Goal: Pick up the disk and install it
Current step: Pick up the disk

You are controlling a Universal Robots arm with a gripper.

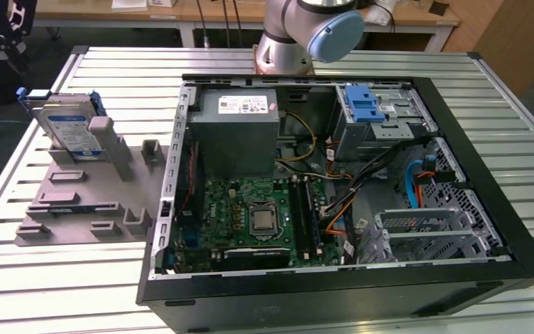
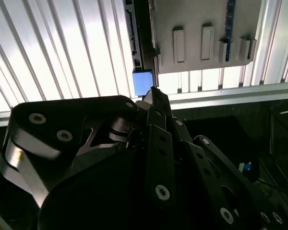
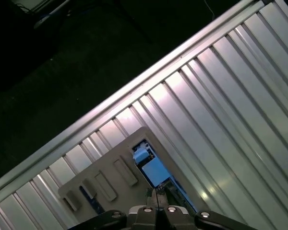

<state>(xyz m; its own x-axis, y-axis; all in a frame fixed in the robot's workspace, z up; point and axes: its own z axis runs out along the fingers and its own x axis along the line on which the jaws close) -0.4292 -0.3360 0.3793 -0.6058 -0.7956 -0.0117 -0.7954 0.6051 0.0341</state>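
Observation:
The disk (image 1: pixel 72 129) is a silver drive with a white-and-blue label in a blue bracket. It stands on edge in a grey holder (image 1: pixel 91 188) on the exterior view's left. My gripper (image 1: pixel 12 62) hangs above and beyond it, apart from it. In the second wrist view the gripper (image 2: pixel 153 92) has its fingers together, with nothing between them. Its tip is just short of the disk's blue bracket corner (image 2: pixel 143 82). In the first wrist view the disk (image 3: pixel 155 170) lies right past the shut gripper (image 3: pixel 156 194).
An open black computer case (image 1: pixel 489 174) lies on the slatted aluminium table (image 1: pixel 81 292). Inside are a grey power-supply box (image 1: pixel 239 115), a green motherboard (image 1: pixel 258 216) and a drive bay with a blue latch strip (image 1: pixel 364 104). The table's edge (image 3: pixel 110 100) runs just beyond the holder.

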